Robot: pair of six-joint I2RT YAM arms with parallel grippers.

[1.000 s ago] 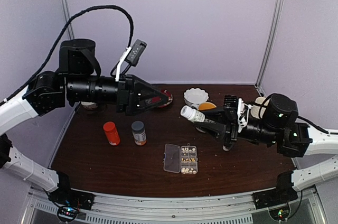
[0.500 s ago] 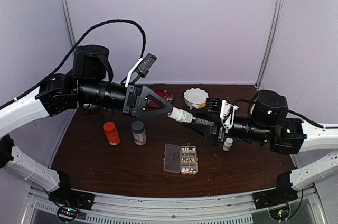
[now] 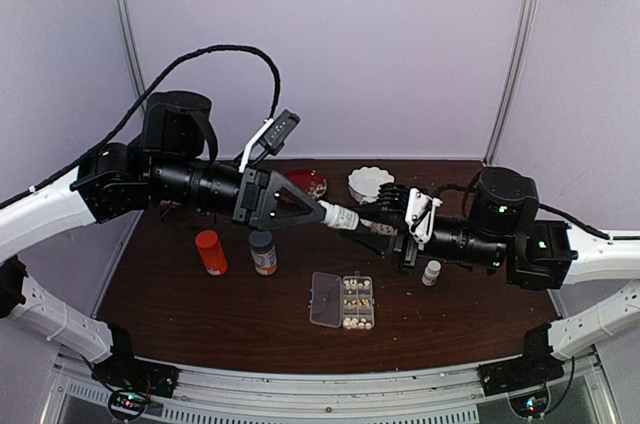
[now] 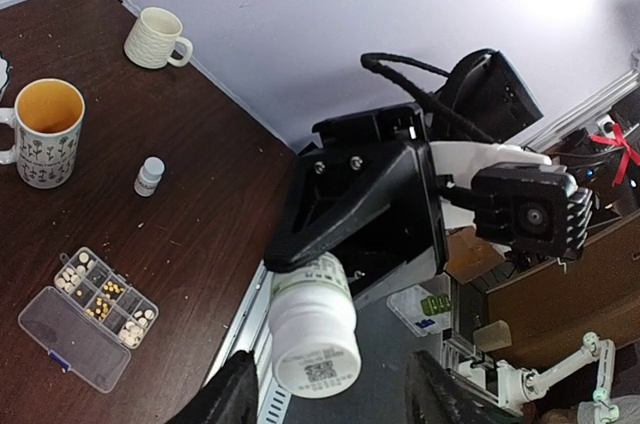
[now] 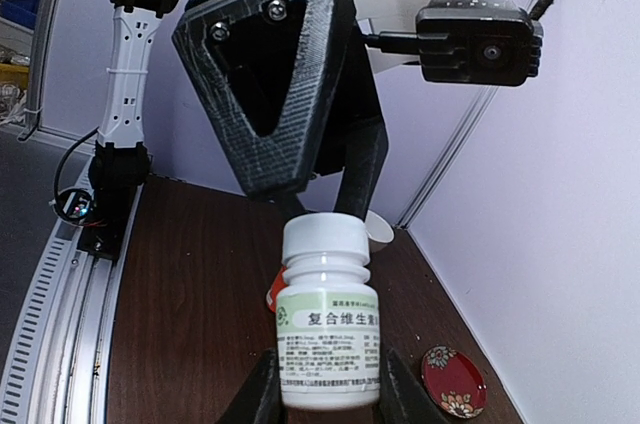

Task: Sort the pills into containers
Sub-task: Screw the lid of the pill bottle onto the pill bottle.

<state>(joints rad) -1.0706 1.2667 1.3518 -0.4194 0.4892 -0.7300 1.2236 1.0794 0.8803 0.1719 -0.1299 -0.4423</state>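
Observation:
My right gripper (image 3: 385, 224) is shut on the body of a white pill bottle (image 3: 352, 218) with a green label (image 5: 328, 334), held level above the table with its cap towards the left arm. My left gripper (image 3: 328, 214) is open. Its fingers stand on either side of the cap (image 4: 315, 354) with a gap on each side. Below on the table lies the clear pill box (image 3: 345, 301) with its lid folded open. Pale pills (image 4: 75, 272) sit in several of its containers.
A red-capped orange bottle (image 3: 210, 252) and a grey-capped bottle (image 3: 263, 251) stand left of the box. A small white bottle (image 3: 431, 272) stands at its right. A red dish (image 3: 308, 182), a white bowl (image 3: 370, 184) and two mugs (image 4: 45, 132) are at the back.
The two arms have come together over the table's middle. My left gripper has reached the bottle's cap, and its jaws have narrowed around it.

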